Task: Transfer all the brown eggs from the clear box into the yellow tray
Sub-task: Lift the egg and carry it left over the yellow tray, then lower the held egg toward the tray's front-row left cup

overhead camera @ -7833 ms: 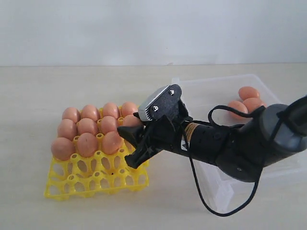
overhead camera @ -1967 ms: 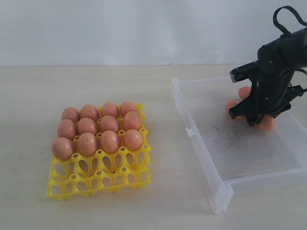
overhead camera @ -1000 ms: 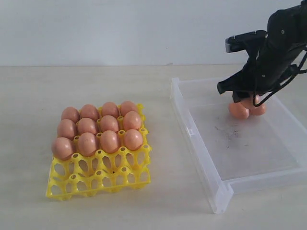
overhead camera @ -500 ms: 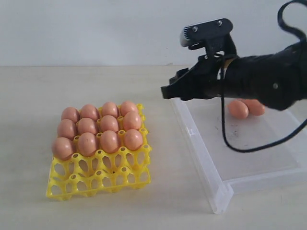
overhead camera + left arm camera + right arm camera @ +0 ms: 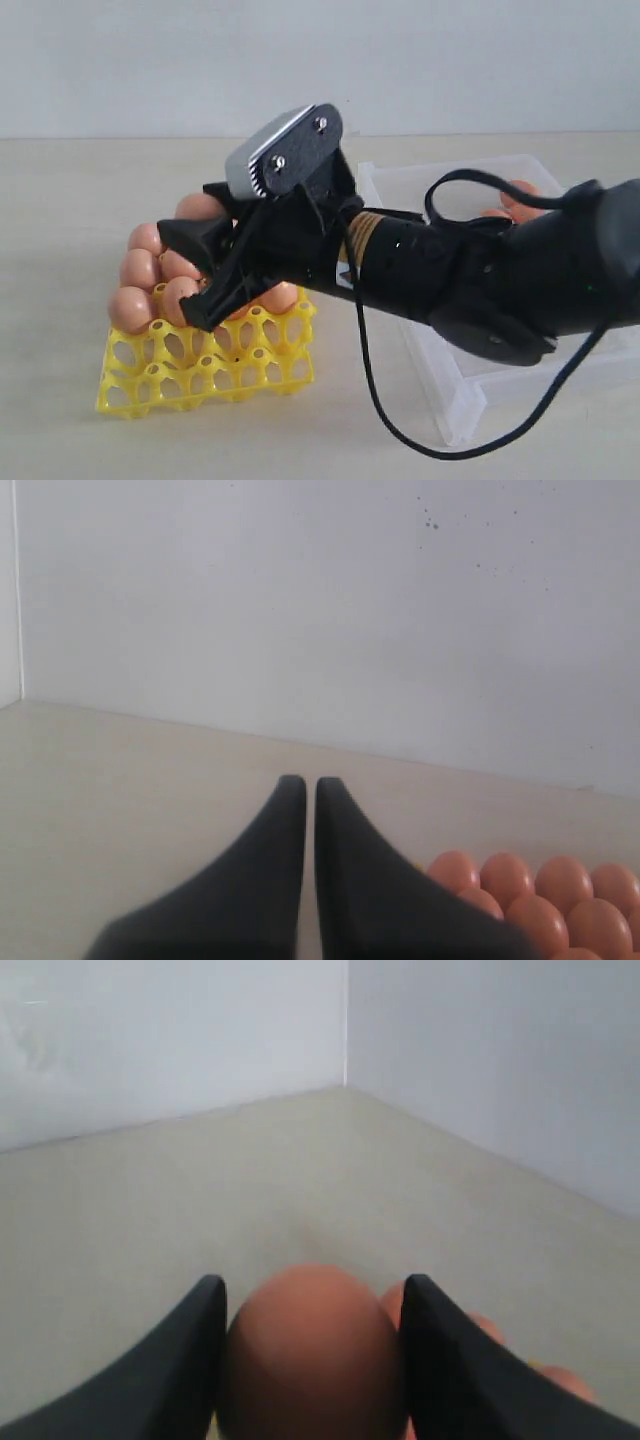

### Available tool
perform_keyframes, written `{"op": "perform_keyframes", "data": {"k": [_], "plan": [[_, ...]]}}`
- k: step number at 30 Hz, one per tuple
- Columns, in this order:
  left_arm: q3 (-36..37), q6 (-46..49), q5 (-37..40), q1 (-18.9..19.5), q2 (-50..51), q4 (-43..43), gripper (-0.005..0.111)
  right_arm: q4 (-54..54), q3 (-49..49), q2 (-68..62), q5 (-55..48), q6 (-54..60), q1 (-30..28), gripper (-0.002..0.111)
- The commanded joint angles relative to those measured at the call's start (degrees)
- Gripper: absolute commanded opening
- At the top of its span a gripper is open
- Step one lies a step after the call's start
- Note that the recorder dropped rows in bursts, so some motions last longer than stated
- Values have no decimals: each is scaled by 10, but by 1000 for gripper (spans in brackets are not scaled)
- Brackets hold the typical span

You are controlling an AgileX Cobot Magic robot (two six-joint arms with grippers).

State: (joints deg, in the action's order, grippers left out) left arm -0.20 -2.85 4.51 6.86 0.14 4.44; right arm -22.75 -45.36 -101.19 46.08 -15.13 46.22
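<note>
My right gripper (image 5: 178,272) has reached across the table and hangs over the yellow tray (image 5: 200,375). It is shut on a brown egg (image 5: 200,207), which fills the gap between the fingers in the right wrist view (image 5: 310,1350). Several brown eggs (image 5: 130,308) fill the tray's back rows, while its front cups stand bare. The arm hides some of them. Behind the arm, the clear box (image 5: 400,185) holds two visible eggs (image 5: 520,198). The left gripper (image 5: 309,782) is shut on nothing, with tray eggs (image 5: 540,890) beside it.
The dark right arm (image 5: 480,280) and its looping black cable (image 5: 370,400) stretch across the box's near side and the tray's right edge. A white wall (image 5: 320,60) runs behind the pale tabletop.
The right gripper lifted an egg out of the clear box and swung left, from above the box's edge to over the yellow tray. The left gripper shows no change.
</note>
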Motion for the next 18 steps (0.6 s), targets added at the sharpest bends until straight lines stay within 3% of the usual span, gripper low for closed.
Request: {"op": "perform_keyframes", "data": {"k": [1, 7, 18], "plan": [[2, -5, -1, -1, -1, 5, 4, -85, -27, -60, 25, -12, 1, 0], [2, -5, -1, -1, -1, 5, 4, -263, -126, -141, 22, -128, 1, 0], [2, -5, -1, -1, -1, 5, 4, -336, -220, -223, 22, -213, 3, 0]]}}
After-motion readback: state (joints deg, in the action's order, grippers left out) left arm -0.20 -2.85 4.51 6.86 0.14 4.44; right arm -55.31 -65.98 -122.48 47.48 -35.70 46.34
